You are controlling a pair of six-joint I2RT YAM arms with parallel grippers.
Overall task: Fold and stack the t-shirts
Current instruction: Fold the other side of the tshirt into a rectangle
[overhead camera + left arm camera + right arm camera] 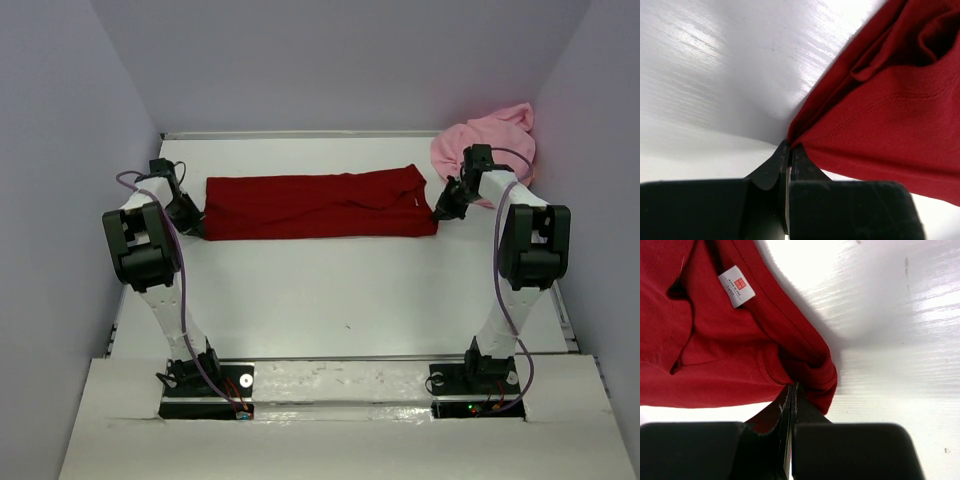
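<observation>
The dark red t-shirt (320, 205) lies on the white surface (330, 300) as a long band running left to right, apparently already doubled lengthwise; the light pink t-shirt (492, 138) sits crumpled in the far right corner, just behind the right arm. The left gripper (789, 147) is closed on the band's near left corner, its jaws pinched tight on the hem; the right gripper (791, 389) is likewise closed on the band's right end, on bunched cloth just below the collar and its white label (736, 285). The step in hand appears to be a further fold of the red shirt. Doing it well likely means raising both ends together, only high enough to clear the cloth, with the band taut between the arms so no slack bunches; the carried edge should land squarely on the opposite edge. An uneven lift would skew the fold; the right pinch seems to hold several layers, any of which might slip.
</observation>
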